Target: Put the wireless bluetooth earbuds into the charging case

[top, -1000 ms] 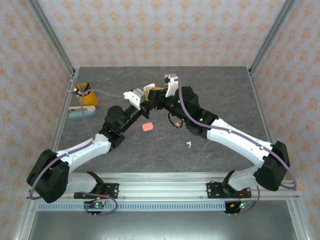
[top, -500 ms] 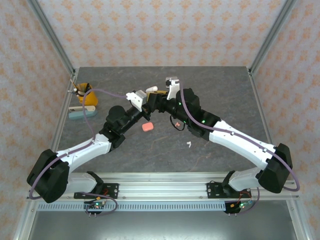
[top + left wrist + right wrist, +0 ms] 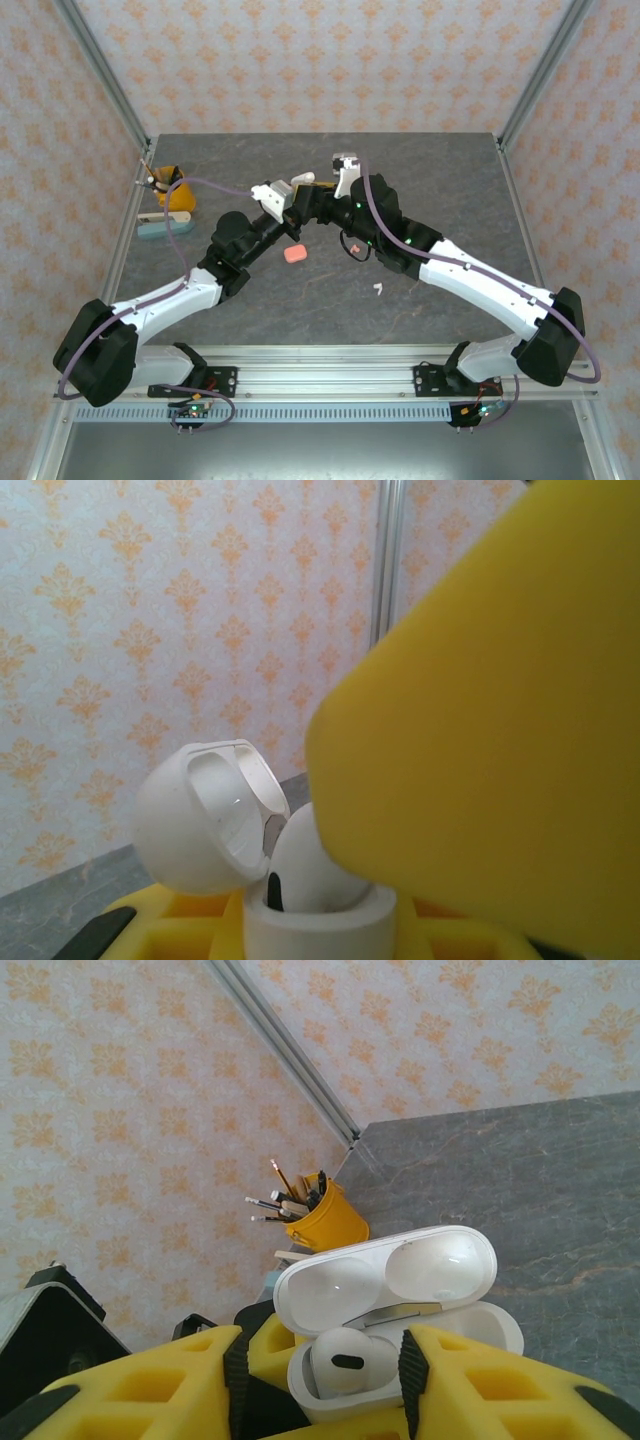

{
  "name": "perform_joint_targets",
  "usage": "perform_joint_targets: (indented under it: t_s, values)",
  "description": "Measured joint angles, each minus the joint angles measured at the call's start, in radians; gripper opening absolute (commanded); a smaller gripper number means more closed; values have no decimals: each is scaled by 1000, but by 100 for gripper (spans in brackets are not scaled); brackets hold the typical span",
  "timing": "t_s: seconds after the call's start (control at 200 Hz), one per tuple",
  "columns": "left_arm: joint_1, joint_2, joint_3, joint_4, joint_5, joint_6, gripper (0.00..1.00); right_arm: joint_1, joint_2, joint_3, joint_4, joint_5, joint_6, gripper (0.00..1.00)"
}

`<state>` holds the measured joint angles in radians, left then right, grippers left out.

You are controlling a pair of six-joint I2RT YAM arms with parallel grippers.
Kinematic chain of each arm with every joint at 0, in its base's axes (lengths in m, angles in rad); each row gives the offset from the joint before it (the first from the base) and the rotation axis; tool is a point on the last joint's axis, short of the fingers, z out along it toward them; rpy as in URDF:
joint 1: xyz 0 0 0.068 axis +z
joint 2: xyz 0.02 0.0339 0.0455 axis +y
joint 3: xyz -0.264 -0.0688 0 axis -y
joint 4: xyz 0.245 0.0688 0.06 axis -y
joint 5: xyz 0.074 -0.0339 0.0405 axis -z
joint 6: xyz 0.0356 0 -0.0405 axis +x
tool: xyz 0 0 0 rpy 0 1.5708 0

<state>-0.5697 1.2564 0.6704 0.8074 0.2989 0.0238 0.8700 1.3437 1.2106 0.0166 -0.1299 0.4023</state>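
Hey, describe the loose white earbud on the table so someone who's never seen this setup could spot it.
Start at the grey stone table and find the right arm reaching across it. Just on the near side of that arm's elbow lies the white earbud, alone on bare stone. It is tiny and white, unlike the bigger coral-pink lozenge to its left.

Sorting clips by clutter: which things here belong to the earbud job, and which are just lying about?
Job: white case, open; earbud inside it; loose white earbud; pink case.
Lying about: pencil cup; flat teal item.
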Motion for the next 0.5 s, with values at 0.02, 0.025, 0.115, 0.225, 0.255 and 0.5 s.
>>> perform_joint_targets:
  t_s: [0.02,0.025,0.115,0.225,0.255,0.5]
  values:
    - [0,0,0,0,0,0,0,0,0,0,-1,0,5,53]
    - [0,0,0,0,0,0,0,0,0,0,-1,0,6,54]
    - [0,-2,-7,2,-1,0,0,-1,0,0,-5,4,20,65]
    - [1,-10,-13,8,-11,0,0,-13,-4,0,-28,10,46,75]
    - [1,-14,-13,16,-12,-1,0,-16,-6,0,-47,10,53,76]
    - [1,-74,-42,51,-18,0,0,-87,-138,-29,-151,43,123,80]
